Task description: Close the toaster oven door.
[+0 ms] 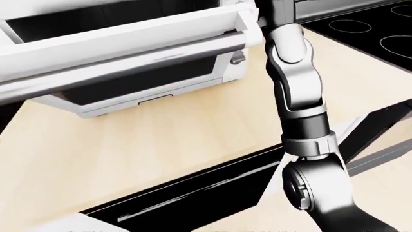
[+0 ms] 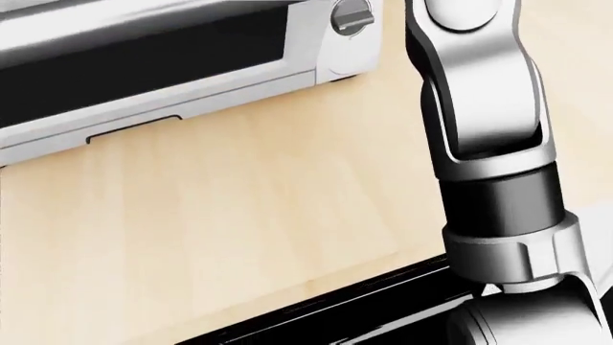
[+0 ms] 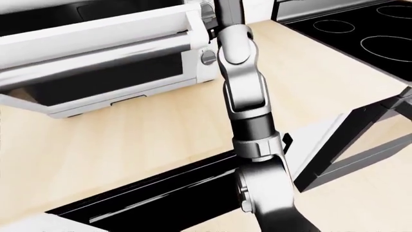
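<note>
The toaster oven (image 3: 129,82) is sitting on the pale wooden worktop (image 1: 161,140) toward the upper left of both eye views, with a black stove (image 3: 361,43) lying at the upper right. Its white door (image 1: 122,41) is hanging partway up, neither flat nor shut, with its long silver handle bar (image 1: 109,60) running along the free edge nearest the camera; beneath it the door's dark front panel is showing, and a round knob (image 2: 350,16) on the oven's right side is appearing in the head view. The door is likely sitting at this tilt because something is bearing on its right end, where the robot's right arm (image 3: 248,101) is reaching. That arm is rising from the bottom of each view, forearm nearly upright, wrist link bending over toward the door's right-hand corner. The right robot hand itself is passing out of sight behind the door end and the top edge of the views, so I cannot tell whether its fingers are spread, pressed together or pinching the handle, nor whether they are touching the door at all. The left robot hand is not showing in any view. Judging by the gap remaining above the door, the closing is looking roughly midway, with more upward swing needed to seat it.
</note>
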`<state>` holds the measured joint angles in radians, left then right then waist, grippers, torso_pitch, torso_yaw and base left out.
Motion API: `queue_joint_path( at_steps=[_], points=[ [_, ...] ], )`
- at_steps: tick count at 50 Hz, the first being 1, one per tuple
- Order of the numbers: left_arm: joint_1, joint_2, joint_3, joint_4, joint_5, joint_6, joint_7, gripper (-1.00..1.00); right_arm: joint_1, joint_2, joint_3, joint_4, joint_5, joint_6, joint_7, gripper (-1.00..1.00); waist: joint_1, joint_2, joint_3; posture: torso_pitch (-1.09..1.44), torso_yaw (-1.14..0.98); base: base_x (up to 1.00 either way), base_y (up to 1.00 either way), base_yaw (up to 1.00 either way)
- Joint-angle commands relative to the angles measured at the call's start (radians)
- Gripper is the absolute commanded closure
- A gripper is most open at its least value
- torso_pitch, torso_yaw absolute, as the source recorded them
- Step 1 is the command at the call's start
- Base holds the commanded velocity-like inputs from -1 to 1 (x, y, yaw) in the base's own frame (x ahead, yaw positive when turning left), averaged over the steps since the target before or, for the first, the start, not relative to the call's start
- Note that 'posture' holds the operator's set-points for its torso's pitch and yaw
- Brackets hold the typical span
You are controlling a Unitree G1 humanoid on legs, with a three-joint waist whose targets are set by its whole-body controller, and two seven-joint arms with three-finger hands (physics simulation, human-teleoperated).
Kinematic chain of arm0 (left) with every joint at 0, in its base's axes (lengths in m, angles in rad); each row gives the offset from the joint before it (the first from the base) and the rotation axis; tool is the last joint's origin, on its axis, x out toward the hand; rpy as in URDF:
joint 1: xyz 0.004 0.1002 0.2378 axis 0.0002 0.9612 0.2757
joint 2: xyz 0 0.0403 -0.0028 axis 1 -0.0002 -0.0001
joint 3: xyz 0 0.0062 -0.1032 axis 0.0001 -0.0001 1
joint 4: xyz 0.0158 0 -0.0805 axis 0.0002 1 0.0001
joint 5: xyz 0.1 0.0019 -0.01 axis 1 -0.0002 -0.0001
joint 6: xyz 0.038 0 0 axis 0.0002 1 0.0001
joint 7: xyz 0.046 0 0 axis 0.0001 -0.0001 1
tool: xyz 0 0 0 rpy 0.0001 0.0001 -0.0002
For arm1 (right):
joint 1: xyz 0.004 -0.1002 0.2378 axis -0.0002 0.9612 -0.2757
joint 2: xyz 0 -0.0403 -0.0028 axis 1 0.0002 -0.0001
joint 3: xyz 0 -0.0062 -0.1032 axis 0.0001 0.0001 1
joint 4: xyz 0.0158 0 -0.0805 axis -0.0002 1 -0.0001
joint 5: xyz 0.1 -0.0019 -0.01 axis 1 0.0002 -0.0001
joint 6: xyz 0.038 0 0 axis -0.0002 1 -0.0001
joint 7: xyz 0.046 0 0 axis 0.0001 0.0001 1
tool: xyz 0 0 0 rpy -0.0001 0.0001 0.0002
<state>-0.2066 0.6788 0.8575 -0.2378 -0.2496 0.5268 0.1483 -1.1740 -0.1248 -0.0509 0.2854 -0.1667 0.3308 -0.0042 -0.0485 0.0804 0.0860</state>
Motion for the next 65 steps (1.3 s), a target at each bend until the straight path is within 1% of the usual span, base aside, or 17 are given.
queue_joint_path(
  at_steps=[1, 10, 17, 27, 34, 38, 44, 48, 52, 58, 61, 65],
  points=[
    [-0.014, 0.024, 0.016, -0.033, 0.0, -0.036, -0.006, -1.0, -0.073, 0.01, 0.016, -0.057, 0.016, -0.057, -0.007, -1.0, 0.008, -0.001, -0.034, 0.0, 0.0, 0.0, 0.0, 0.0],
    [-0.014, 0.014, 0.016, -0.075, -0.049, -0.026, -0.027, -1.0, -0.077, 0.007, 0.015, -0.043, 0.014, -0.07, -0.008, -1.0, 0.009, -0.001, -0.038, 0.0, 0.0, 0.0, 0.0, 0.0],
    [-0.02, 0.006, 0.015, -0.113, -0.08, 0.012, -0.018, -1.0, -0.082, 0.004, 0.013, -0.035, 0.015, -0.075, -0.008, -1.0, 0.01, -0.002, -0.04, 0.0, 0.0, 0.0, 0.0, 0.0],
    [-0.001, -0.026, 0.015, -0.168, -0.125, 0.05, -0.025, -1.0, -0.101, -0.001, 0.01, -0.021, 0.019, -0.076, -0.009, -1.0, 0.009, -0.003, -0.037, 0.0, 0.0, 0.0, 0.0, 0.0],
    [0.022, -0.075, 0.0, -0.215, -0.134, 0.063, -0.037, -1.0, -0.116, -0.004, 0.011, 0.002, 0.018, -0.087, -0.01, -1.0, 0.009, -0.004, -0.036, 0.0, 0.0, 0.0, 0.0, 0.0],
    [0.027, -0.087, 0.003, -0.231, -0.138, 0.072, -0.046, -1.0, -0.125, -0.006, 0.009, 0.013, 0.018, -0.09, -0.012, -1.0, 0.008, -0.005, -0.036, 0.0, 0.0, 0.0, 0.0, 0.0],
    [0.041, -0.126, -0.015, -0.27, -0.139, 0.085, -0.054, -1.0, -0.129, -0.008, 0.009, 0.018, 0.019, -0.092, -0.012, -1.0, 0.008, -0.007, -0.036, 0.0, 0.0, 0.0, 0.0, 0.0],
    [0.047, -0.144, -0.024, -0.292, -0.136, 0.094, -0.059, -1.0, -0.128, -0.009, 0.009, 0.015, 0.018, -0.09, -0.012, -1.0, 0.009, -0.008, -0.038, 0.0, 0.0, 0.0, 0.0, 0.0],
    [0.053, -0.153, -0.018, -0.305, -0.137, 0.101, -0.066, -1.0, -0.13, -0.012, 0.007, 0.02, 0.018, -0.092, -0.012, -1.0, 0.01, -0.009, -0.038, 0.0, 0.0, 0.0, 0.0, 0.0],
    [0.071, -0.189, -0.032, -0.34, -0.125, 0.103, -0.075, -1.0, -0.145, -0.016, 0.005, 0.045, 0.019, -0.103, -0.015, -1.0, 0.01, -0.012, -0.037, 0.0, 0.0, 0.0, 0.0, 0.0],
    [0.071, -0.192, -0.029, -0.352, -0.126, 0.112, -0.083, -1.0, -0.149, -0.017, 0.005, 0.048, 0.019, -0.104, -0.016, -1.0, 0.009, -0.012, -0.037, 0.0, 0.0, 0.0, 0.0, 0.0],
    [0.08, -0.212, -0.038, -0.37, -0.118, 0.116, -0.091, -1.0, -0.153, -0.019, 0.004, 0.054, 0.02, -0.107, -0.017, -1.0, 0.009, -0.013, -0.037, 0.0, 0.0, 0.0, 0.0, 0.0]
  ],
)
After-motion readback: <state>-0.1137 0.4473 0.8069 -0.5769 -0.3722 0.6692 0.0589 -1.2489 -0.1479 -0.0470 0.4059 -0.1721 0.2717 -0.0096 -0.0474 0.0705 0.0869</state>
